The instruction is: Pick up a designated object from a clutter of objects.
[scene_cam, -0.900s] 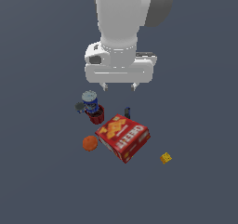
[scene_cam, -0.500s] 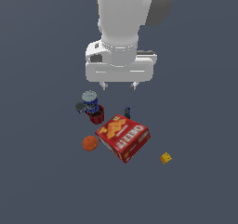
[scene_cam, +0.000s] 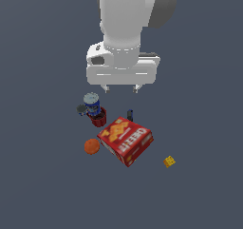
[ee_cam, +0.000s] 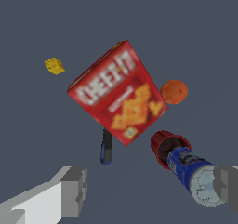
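Observation:
The designated object, a small orange ball [scene_cam: 91, 147] [ee_cam: 174, 91], lies on the floor just to the exterior view's left of the red cracker box [scene_cam: 126, 140] [ee_cam: 120, 94]. My gripper [scene_cam: 121, 88] [ee_cam: 148, 190] hangs high above the clutter, open and holding nothing, its fingers [ee_cam: 74, 190] spread wide. It is to the exterior view's right of the blue can [scene_cam: 92, 102] [ee_cam: 193, 175] and red cup [scene_cam: 98, 117] [ee_cam: 166, 145], well apart from the ball. A dark screwdriver [scene_cam: 129, 114] [ee_cam: 106, 147] lies beside the box. The yellow cube [scene_cam: 169, 162] [ee_cam: 55, 65] sits off alone.
A small dark round item [scene_cam: 81, 109] lies against the blue can on the exterior view's left. The floor [scene_cam: 47, 185] is plain dark grey all around the clutter.

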`<state>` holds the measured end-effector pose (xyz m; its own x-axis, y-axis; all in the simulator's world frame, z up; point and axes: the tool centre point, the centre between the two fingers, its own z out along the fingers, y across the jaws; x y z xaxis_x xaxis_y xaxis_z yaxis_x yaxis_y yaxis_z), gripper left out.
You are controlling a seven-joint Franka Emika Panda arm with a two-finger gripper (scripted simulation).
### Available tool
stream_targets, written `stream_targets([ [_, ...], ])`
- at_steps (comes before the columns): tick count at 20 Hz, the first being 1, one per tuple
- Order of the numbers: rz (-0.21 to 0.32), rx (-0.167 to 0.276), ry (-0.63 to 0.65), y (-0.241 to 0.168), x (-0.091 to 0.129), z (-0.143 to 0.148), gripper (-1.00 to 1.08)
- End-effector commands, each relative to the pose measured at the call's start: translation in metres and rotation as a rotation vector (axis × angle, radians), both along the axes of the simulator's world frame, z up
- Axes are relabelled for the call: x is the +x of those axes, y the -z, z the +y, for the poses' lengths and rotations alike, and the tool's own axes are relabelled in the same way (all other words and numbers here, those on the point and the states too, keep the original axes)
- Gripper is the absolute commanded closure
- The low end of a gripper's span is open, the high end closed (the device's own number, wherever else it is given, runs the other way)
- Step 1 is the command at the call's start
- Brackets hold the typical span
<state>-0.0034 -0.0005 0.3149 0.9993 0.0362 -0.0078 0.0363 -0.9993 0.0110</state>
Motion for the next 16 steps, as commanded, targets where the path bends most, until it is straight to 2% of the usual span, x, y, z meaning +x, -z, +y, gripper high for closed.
stream_targets([
  [1,0.001,0.002,0.012,0.006,0.004,-0.004,-0.92],
  [9,-0.001,0.014,0.087,0.044,0.032,-0.028,-0.92],
  [16,-0.004,0.021,0.193,0.103,0.062,-0.065,-0.92],
])
